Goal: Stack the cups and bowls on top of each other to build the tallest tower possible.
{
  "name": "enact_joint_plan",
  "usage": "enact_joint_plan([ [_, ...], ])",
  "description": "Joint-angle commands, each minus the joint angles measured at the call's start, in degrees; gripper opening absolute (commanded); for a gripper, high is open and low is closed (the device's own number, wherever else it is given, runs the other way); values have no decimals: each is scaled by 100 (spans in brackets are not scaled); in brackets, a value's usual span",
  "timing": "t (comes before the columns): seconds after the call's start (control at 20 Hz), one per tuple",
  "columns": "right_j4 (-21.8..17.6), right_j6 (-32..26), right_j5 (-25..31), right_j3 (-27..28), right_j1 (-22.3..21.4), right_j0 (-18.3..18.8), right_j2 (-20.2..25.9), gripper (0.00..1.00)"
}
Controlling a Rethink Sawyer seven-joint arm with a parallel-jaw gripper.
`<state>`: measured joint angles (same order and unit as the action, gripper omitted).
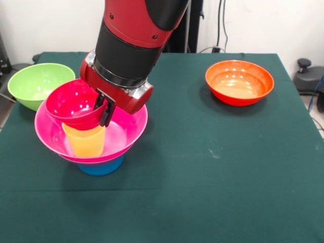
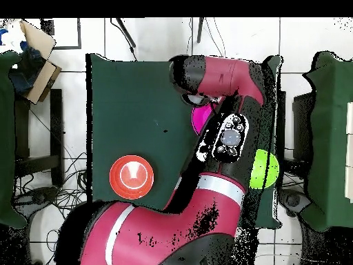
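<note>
A red and black robot arm reaches down over a green-covered desk (image 1: 212, 167). Its jaws are pinched on the rim of a small red bowl (image 1: 73, 104), held tilted above an orange-yellow cup (image 1: 86, 142). The cup stands inside a wide pink bowl (image 1: 129, 126), which rests on a blue cup (image 1: 101, 167). A lime green bowl (image 1: 35, 83) and an orange bowl (image 1: 239, 82) wait apart. The glossy plastic looks light, stiff and slippery; the rim seems the best hold.
</note>
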<state>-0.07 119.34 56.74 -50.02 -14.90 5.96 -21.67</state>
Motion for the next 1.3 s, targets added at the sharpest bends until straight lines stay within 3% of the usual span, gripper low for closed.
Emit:
enact_joint_plan([
  [0.05,6,1067,-256,-741,-3,-207,255,0],
  [0.8,-74,1278,-861,-694,318,-255,88,0],
  [1.3,64,1155,-976,-787,368,-275,114,0],
])
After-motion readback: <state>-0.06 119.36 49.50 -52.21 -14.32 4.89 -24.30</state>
